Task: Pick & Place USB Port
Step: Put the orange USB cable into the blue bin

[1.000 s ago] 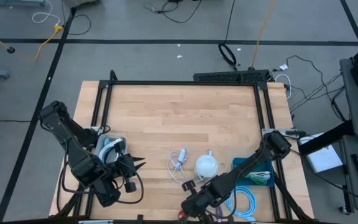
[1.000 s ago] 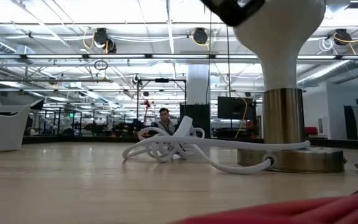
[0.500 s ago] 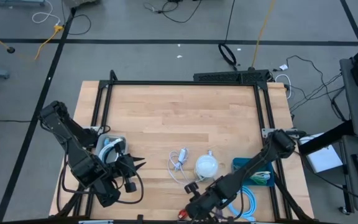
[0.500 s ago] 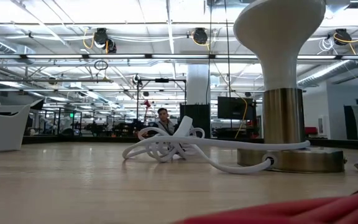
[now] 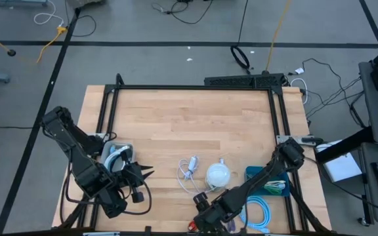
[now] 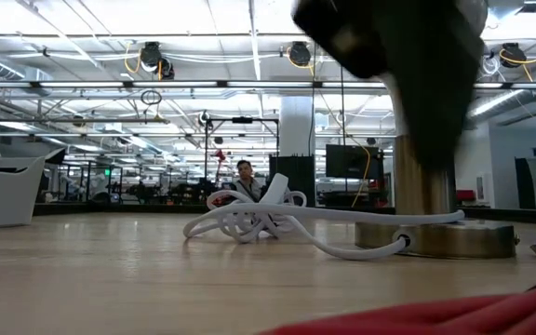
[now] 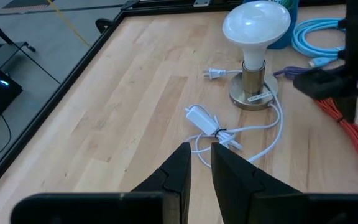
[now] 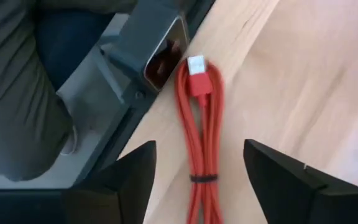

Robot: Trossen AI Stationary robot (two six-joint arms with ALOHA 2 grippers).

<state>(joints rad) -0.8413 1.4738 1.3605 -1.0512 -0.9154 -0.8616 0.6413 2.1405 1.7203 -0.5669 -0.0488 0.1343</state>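
Note:
A red USB cable, bundled by a tie and ending in a white plug, lies flat on the wood at the table's near edge. My right gripper hovers over it, part open, one finger on either side of the bundle and neither touching it; in the low view it is a dark blur. My left gripper waits at the table's left, a narrow gap between its fingers with nothing in it.
A white lamp on a metal base and its coiled white cord sit mid-table. A blue cable and a teal tray lie at the right. A person's grey clothing shows past the frame corner.
My right gripper has opened from shut to part open over the red cable, letting it go, and the bundle stays flat on the table. In the low view the gripper has come down from the top, in front of the lamp.

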